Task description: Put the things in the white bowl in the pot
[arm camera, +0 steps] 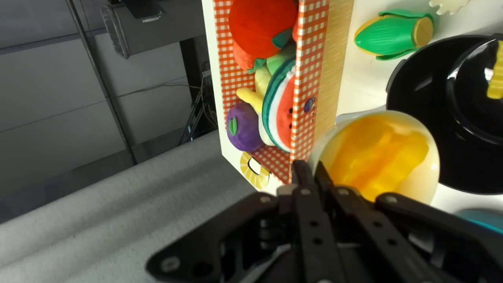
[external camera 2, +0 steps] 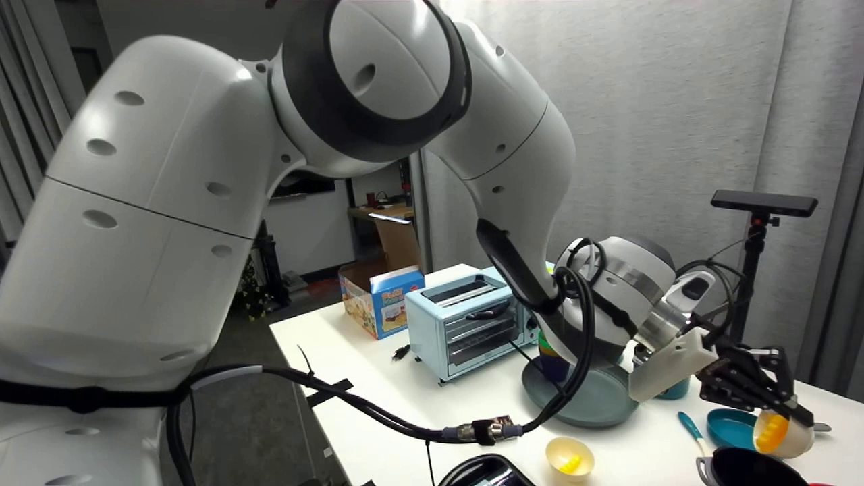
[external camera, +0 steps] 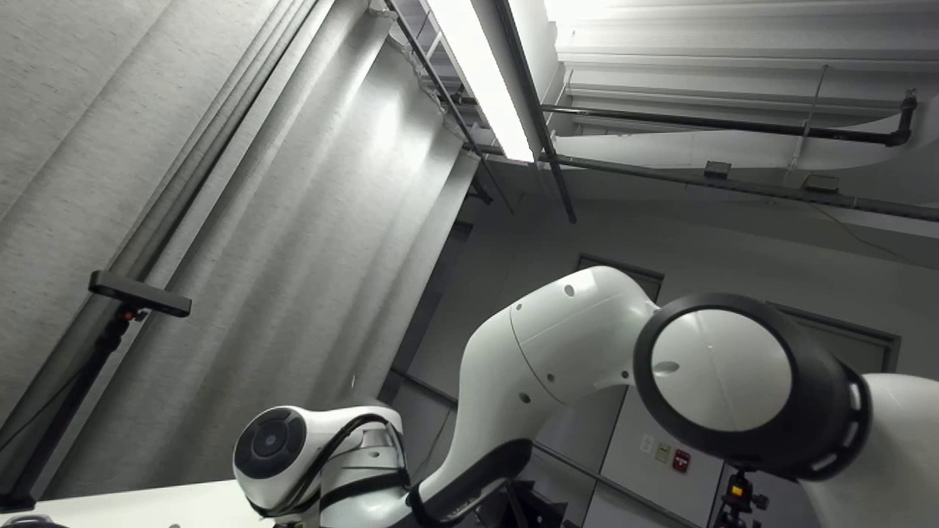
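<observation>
My gripper (arm camera: 312,169) is shut on the rim of the white bowl (arm camera: 428,179), with one finger on each side of its wall. Tilted sideways in the wrist view, the bowl has yellow-orange pieces (arm camera: 373,153) inside. The black pot (arm camera: 416,84) is just beyond the bowl on the right, and a yellow piece (arm camera: 497,74) shows within the pot's outline at the frame edge. In an exterior view the tipped bowl (external camera 2: 800,440) hangs above the pot (external camera 2: 705,469), which is cut off by the bottom edge. The gripper is outside the remaining exterior view.
A checkered box (arm camera: 308,86) of plush fruit and a green toy corn (arm camera: 397,35) sit near the pot. A teal dish (external camera 2: 729,428), a teal-handled utensil (external camera 2: 690,426), a grey plate (external camera 2: 594,405), a cream bowl (external camera 2: 563,449) and a toaster oven (external camera 2: 466,324) share the table.
</observation>
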Motion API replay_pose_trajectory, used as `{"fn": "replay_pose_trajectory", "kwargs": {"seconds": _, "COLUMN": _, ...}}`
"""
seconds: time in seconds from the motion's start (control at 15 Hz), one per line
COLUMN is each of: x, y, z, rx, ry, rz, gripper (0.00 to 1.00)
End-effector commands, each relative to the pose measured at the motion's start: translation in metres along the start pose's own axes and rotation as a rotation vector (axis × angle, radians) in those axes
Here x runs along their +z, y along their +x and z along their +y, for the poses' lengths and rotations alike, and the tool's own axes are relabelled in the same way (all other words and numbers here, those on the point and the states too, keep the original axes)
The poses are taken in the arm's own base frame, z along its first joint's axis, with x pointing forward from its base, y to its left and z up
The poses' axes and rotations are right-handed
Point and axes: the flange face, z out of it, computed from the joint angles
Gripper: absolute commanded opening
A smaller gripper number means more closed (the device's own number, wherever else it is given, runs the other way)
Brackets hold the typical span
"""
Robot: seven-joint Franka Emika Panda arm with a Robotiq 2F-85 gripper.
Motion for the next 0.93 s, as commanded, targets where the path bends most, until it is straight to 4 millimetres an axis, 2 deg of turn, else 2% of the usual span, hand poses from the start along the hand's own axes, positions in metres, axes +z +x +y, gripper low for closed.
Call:
{"fn": "replay_pose_trajectory", "kwargs": {"seconds": 0.0, "x": -0.021, "y": -0.012, "z": -0.008, "rx": -0.002, "ry": -0.067, "rz": 0.034, "gripper": 0.01}}
{"fn": "replay_pose_trajectory", "kwargs": {"seconds": 0.13, "x": -0.02, "y": -0.016, "z": -0.011, "rx": -0.004, "ry": -0.109, "rz": 0.039, "gripper": 0.01}}
{"fn": "replay_pose_trajectory", "kwargs": {"seconds": 0.4, "x": -0.002, "y": -0.018, "z": -0.005, "rx": 0.005, "ry": -0.176, "rz": 0.033, "gripper": 0.01}}
{"fn": "replay_pose_trajectory", "kwargs": {"seconds": 0.73, "x": 0.023, "y": -0.011, "z": 0.002, "rx": 0.026, "ry": -0.173, "rz": 0.012, "gripper": 0.01}}
{"fn": "replay_pose_trajectory", "kwargs": {"seconds": 0.87, "x": 0.022, "y": -0.004, "z": 0.0, "rx": 0.038, "ry": -0.174, "rz": 0.025, "gripper": 0.01}}
